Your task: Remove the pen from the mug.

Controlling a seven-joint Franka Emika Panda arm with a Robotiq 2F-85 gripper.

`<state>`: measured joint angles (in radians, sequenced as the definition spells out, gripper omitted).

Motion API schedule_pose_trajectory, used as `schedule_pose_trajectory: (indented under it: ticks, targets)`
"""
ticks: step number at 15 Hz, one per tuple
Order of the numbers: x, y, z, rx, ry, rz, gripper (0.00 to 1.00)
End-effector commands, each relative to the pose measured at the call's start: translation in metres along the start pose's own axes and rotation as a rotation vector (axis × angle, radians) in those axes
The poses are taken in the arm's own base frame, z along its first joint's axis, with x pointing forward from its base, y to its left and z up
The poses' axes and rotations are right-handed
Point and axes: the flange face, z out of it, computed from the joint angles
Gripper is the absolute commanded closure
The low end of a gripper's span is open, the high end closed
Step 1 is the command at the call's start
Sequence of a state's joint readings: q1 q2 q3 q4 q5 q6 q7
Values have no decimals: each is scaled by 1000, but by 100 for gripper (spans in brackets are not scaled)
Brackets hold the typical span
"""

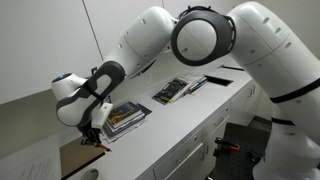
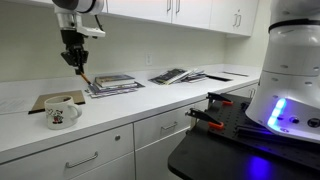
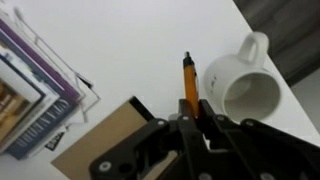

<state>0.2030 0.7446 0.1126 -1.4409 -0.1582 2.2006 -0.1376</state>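
The black Robotiq gripper has its fingers pressed together on the slim orange pen with a dark tip. In the wrist view the pen stands out from between the fingers toward 12 o'clock. In an exterior view the gripper hangs from the arm above the counter, and the pen slants down from it toward 5 o'clock, its lower end in the air.

The pen is outside the small white ceramic mug. In the wrist view the mug lies just beside the pen at its 3 o'clock, with its open mouth facing the camera and its handle at 12 o'clock of its body. Whether pen and mug touch cannot be told there. In an exterior view the mug stands upright on the counter at 7 o'clock of the gripper, well below it and apart from the pen, with a red print on its side.

The flat brown square board lies at 8 o'clock of the gripper in the wrist view. In an exterior view the board sits just behind the mug. A stack of magazines lies at 9 o'clock in the wrist view. All of these rest on the white countertop.
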Motion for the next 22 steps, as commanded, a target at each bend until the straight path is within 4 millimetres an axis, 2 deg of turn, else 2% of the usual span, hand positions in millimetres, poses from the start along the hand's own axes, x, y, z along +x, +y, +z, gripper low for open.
schedule_pose_trajectory:
  ticks: [1, 5, 8, 12, 16, 17, 19, 22]
  targets:
    - [-19, 24, 37, -106, -184, -32, 96]
    - [-48, 53, 109, -212, -390, -116, 96]
    - [-69, 70, 148, -275, -523, -197, 96]
    - [-92, 99, 172, -394, -656, -262, 96]
    - [-104, 121, 182, -516, -704, -296, 96]
    - [-106, 122, 185, -527, -718, -306, 60]
    - [-107, 122, 187, -519, -712, -318, 53]
    - [-103, 117, 175, -525, -692, -339, 30]
